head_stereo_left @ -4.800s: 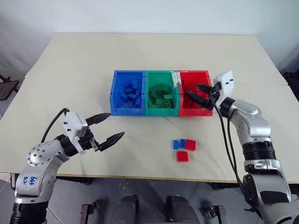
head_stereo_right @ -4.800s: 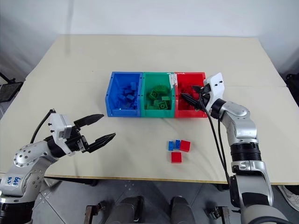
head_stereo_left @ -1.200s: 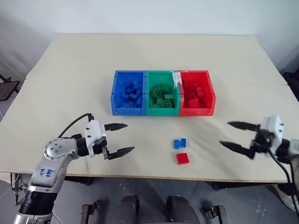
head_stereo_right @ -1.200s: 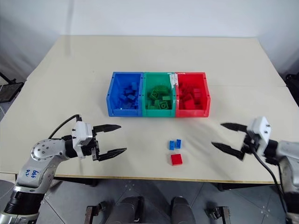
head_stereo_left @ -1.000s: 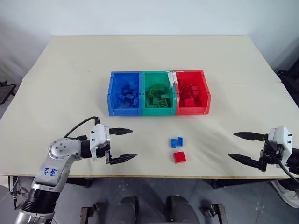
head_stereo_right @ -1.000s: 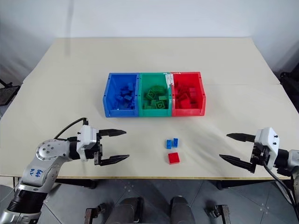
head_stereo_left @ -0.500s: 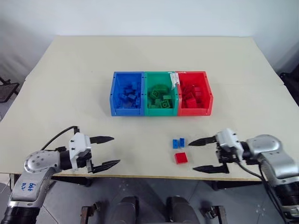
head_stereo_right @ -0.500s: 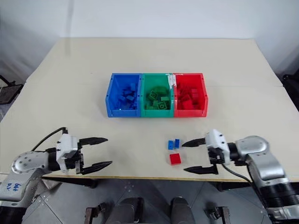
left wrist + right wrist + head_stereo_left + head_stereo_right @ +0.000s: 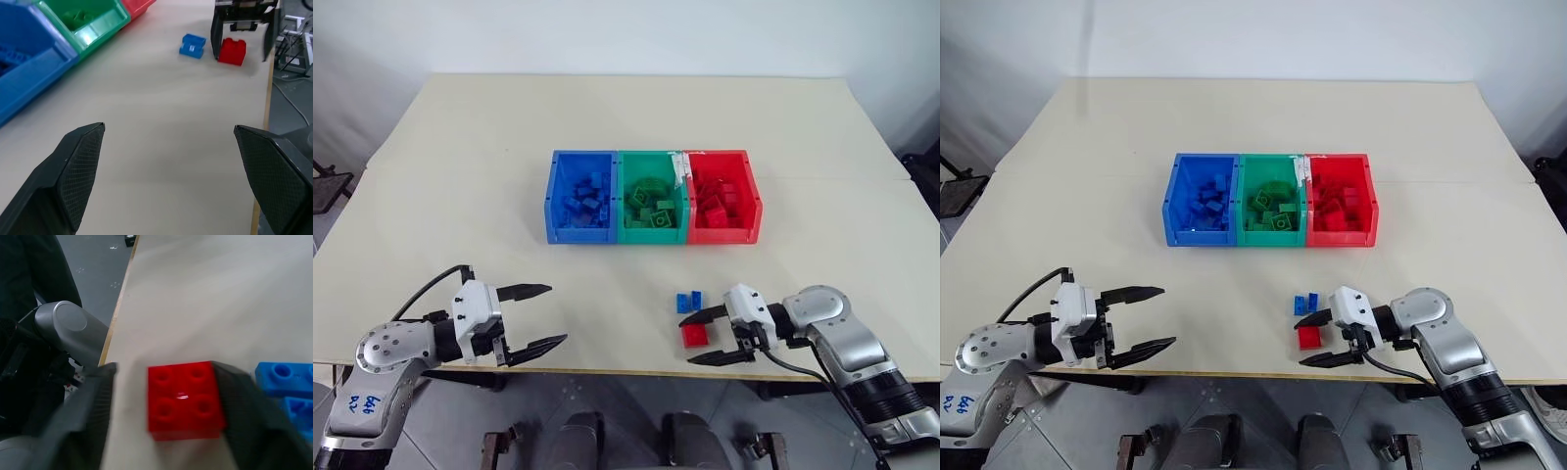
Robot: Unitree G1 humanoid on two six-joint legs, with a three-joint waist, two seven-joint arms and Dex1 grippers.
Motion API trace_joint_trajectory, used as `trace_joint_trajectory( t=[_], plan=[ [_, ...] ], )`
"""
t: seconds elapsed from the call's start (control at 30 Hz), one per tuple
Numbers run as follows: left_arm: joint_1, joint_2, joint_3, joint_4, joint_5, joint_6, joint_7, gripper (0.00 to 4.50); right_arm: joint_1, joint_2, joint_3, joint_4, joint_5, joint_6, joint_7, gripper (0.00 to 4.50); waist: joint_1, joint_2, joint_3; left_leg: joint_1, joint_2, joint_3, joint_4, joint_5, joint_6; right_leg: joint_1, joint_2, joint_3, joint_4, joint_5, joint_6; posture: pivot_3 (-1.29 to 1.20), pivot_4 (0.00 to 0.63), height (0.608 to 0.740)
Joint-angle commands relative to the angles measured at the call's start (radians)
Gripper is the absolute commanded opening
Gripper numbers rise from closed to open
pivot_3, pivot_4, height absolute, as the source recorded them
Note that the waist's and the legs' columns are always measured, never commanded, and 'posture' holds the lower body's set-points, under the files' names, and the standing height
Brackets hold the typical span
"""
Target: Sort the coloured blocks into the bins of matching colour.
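Right gripper (image 9: 702,336) lay low at the near edge of the surface (image 9: 607,117), pointing left. Its fingers (image 9: 703,314) straddled the red block (image 9: 694,335), one on each side. In the right wrist view one finger looked pressed to the block's side next to the blue pieces, the other stood clear with a gap; fingers narrowed, partly apart, not clamped. Red block (image 9: 185,399) sat flat on the surface, four studs up.

Two blue blocks (image 9: 688,301) lay side by side, touching each other, just beyond the red block toward the bins and slightly to its left.

Left gripper (image 9: 536,315) hovered above the near left part of the surface, fingers spread wide, holding nothing, well apart from the blocks.

Bins stood in a joined row mid-surface: blue bin (image 9: 553,199) on the left, green bin (image 9: 651,232) in the middle, red bin (image 9: 754,206) on the right. Each held a heap of bricks of its own colour. White tag seen on the wall between green and red bins.
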Motion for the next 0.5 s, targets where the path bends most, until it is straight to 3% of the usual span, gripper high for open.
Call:
trace_joint_trajectory(
  t=[0.03, 0.13, 0.27, 0.5],
  plan=[
    [-0.026, -0.009, -0.006, -0.042, -0.029, 0.008, 0.009, 4.5, 0.003, 0.001, -0.048, -0.036, 0.065, 0.024, 0.005, 1.53, 0.0, 0.0, 0.0, 0.0, 0.0, 0.0, 0.0, 0.0, 0.0, 0.0, 0.0, 0.0, 0.0, 0.0, 0.0, 0.0, 0.15, 0.74],
    [-0.048, -0.026, -0.014, -0.046, -0.037, 0.022, 0.025, 4.5, 0.005, 0.001, -0.113, -0.084, 0.157, 0.103, -0.024, 1.48, 0.001, 0.0, 0.0, 0.0, 0.0, 0.0, 0.0, 0.0, 0.0, 0.0, 0.0, 0.0, 0.0, 0.0, 0.0, 0.0, 0.15, 0.74],
    [-0.083, -0.044, -0.017, -0.056, -0.071, 0.097, 0.067, 4.5, -0.062, 0.046, -0.218, -0.086, 0.236, 0.206, -0.173, 1.48, 0.0, 0.0, 0.0, 0.0, 0.0, 0.0, 0.001, 0.0, 0.0, 0.001, 0.0, 0.0, 0.0, 0.0, 0.0, 0.0, 0.15, 0.74],
    [-0.174, -0.082, -0.042, -0.052, -0.061, 0.131, 0.123, 4.5, -0.367, 0.207, -0.3, 0.265, 0.058, 0.018, -0.532, 1.48, -0.006, 0.0, 0.0, 0.0, -0.001, 0.001, 0.0, 0.001, -0.001, -0.003, 0.002, 0.0, 0.004, 0.0, 0.0, 0.0, 0.15, 0.74]
  ],
)
